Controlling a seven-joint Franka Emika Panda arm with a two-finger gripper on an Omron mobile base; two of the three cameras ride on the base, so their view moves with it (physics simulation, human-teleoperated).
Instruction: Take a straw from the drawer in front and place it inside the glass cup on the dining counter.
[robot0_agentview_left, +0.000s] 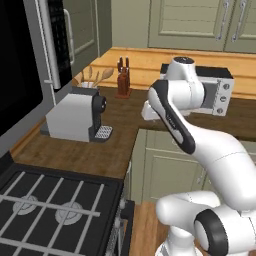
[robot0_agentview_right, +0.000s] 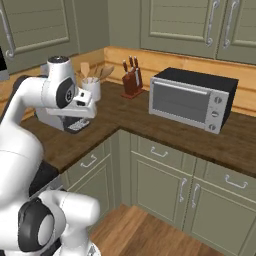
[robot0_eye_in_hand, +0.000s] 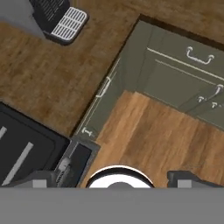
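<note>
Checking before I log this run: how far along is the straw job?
Nothing looks done. The drawers under the counter are all shut, and no straw or glass cup is in these frames. In hand: the gripper, jaws open and empty, sits high over the counter corner, looking down at the floor. Left: open a drawer, pick the straw, find the cup, drop it in.

Your two base views flank the arm from behind, sharing the corner desk (robot0_agentview_left: 75, 150); your hand view looks straight down at floor (robot0_eye_in_hand: 166, 140).
</note>
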